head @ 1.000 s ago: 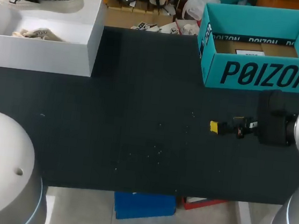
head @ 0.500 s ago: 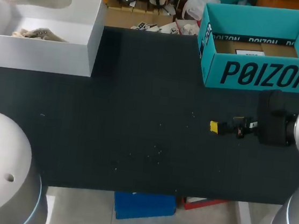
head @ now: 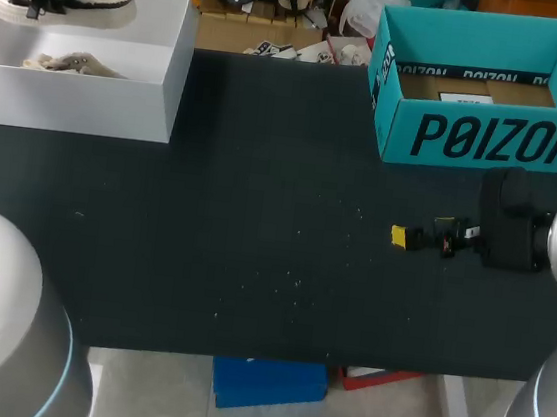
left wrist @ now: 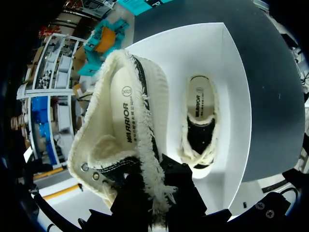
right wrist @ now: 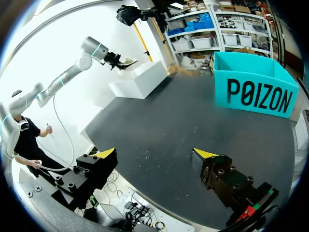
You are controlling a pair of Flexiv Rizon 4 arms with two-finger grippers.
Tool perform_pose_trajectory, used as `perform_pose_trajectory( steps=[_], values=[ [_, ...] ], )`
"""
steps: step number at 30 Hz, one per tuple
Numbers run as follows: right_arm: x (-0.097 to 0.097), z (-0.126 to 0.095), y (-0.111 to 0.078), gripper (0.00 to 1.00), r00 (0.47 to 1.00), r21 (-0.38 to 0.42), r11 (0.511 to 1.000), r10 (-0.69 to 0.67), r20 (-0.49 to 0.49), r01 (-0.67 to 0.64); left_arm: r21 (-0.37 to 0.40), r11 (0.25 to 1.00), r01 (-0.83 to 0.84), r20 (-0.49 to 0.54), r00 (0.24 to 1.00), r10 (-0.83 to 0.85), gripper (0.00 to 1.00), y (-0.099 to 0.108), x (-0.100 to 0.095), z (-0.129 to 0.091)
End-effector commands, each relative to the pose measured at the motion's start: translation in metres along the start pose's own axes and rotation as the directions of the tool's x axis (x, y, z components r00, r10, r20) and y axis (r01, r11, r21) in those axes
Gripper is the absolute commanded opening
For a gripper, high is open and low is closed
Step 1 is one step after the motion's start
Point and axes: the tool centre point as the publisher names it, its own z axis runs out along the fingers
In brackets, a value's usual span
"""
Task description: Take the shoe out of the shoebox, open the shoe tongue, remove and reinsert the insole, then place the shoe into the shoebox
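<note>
Above the white shoebox [head: 99, 103], the left pincer [left wrist: 153, 193] grips a cream shoe [left wrist: 120, 130]; the right pincer [right wrist: 157, 153] hovers open over the worktop [head: 256, 226].

a dark table [head: 257, 216] is carrying two open boxes along its far edge: a white shoebox [head: 79, 100] is sitting at the far left corner, and a teal box [head: 487, 142] is standing at the far right, well apart from it. pale specks [head: 290, 280] are lying scattered near the tabletop's middle.
</note>
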Motion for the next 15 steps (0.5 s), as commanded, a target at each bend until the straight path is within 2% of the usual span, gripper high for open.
perform_pose_trajectory(
  steps=[1,15],
  values=[
    [0.001,0.001,0.0,1.0,1.0,-0.001,1.0,0.001,0.001,-0.001,-0.002,1.0,-0.005,-0.004,1.0,0.005,0.0,-0.005,-0.012,0.028],
    [0.001,0.001,0.0,1.0,1.0,-0.001,1.0,0.001,0.001,-0.001,-0.027,0.999,0.045,-0.056,0.997,-0.046,0.0,-0.009,-0.017,0.092]
  ],
)
